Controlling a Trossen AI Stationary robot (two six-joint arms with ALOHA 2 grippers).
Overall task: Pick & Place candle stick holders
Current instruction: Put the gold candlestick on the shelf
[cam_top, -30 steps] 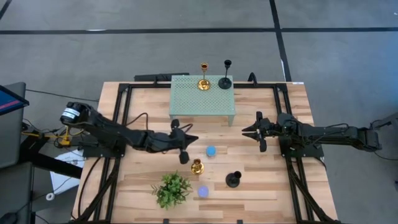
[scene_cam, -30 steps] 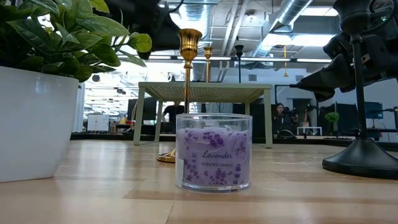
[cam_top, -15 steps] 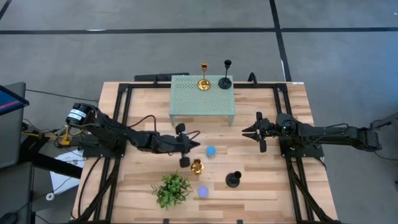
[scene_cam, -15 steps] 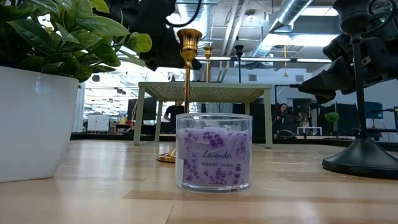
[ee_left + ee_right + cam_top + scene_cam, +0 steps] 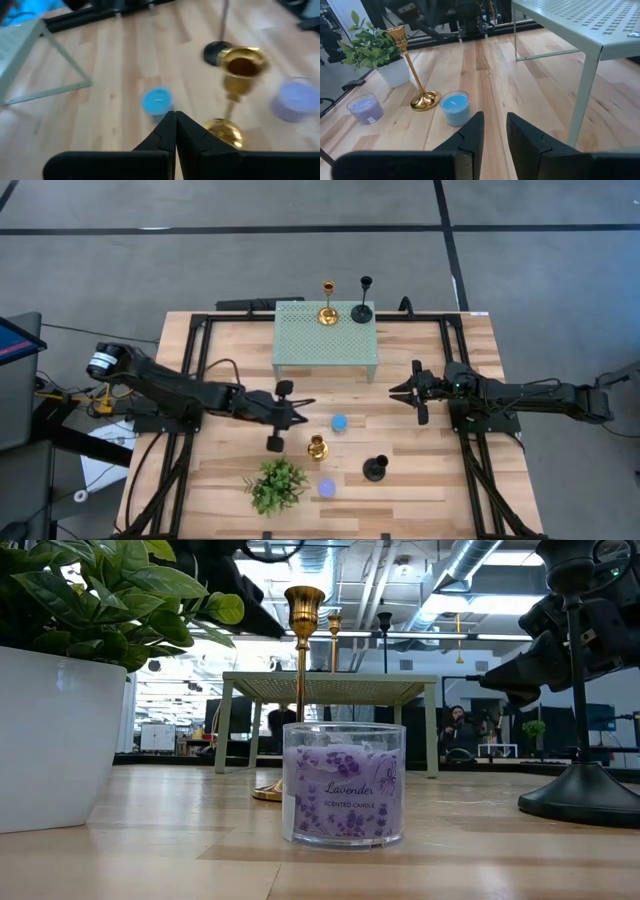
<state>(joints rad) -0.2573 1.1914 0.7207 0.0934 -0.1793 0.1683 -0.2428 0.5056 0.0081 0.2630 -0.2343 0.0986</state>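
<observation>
Standing upright, stems vertical, cups up: we are seeing one gold holder (image 5: 317,447) and one black holder (image 5: 375,469) on the wooden table (image 5: 430,480), w/ another gold/black pair (image 5: 345,304) atop the green perforated stand (image 5: 325,340). We are watching the left gripper (image 5: 300,407), fingers shut and empty, hovering beside the front gold holder; the right gripper (image 5: 398,390), fingers slightly parted, is holding nothing nr the stand.

Table (image 5: 430,480): light wood planks. Perforated stand (image 5: 325,340): pale green. Candle stick holders: two shiny gold (image 5: 327,304) (image 5: 317,447), two matte black (image 5: 363,302) (image 5: 375,469). Candles: one blue (image 5: 339,422), one purple (image 5: 344,783) with lavender-print label. Plant (image 5: 276,485): green, white pot.
</observation>
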